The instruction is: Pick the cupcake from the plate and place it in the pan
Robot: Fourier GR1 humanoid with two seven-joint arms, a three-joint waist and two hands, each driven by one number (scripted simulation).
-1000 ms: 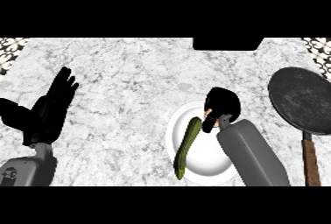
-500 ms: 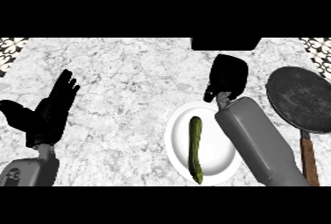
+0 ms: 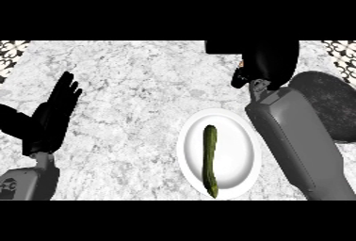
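Note:
My right hand [image 3: 270, 66] is at the far right of the counter, just left of the dark round pan [image 3: 332, 110], with its fingers curled. A small orange-brown bit of the cupcake [image 3: 241, 63] shows at the hand's left edge; the rest is hidden in the hand. The white plate [image 3: 236, 136] lies below it and holds only a long green cucumber [image 3: 210, 160]. My right forearm passes just right of the plate and covers part of the pan. My left hand [image 3: 50, 120] rests open at the left edge, fingers up.
A black block [image 3: 226, 47] sits at the counter's far edge, just left of my right hand. Patterned tiles [image 3: 12, 49] show at both far corners. Bare marble counter [image 3: 139, 94] lies between my left hand and the plate.
My right hand has risen from the plate and moved away and to the right, towards the pan, carrying the cupcake. The cucumber has shifted to lie straighter along the plate. The left hand stays put.

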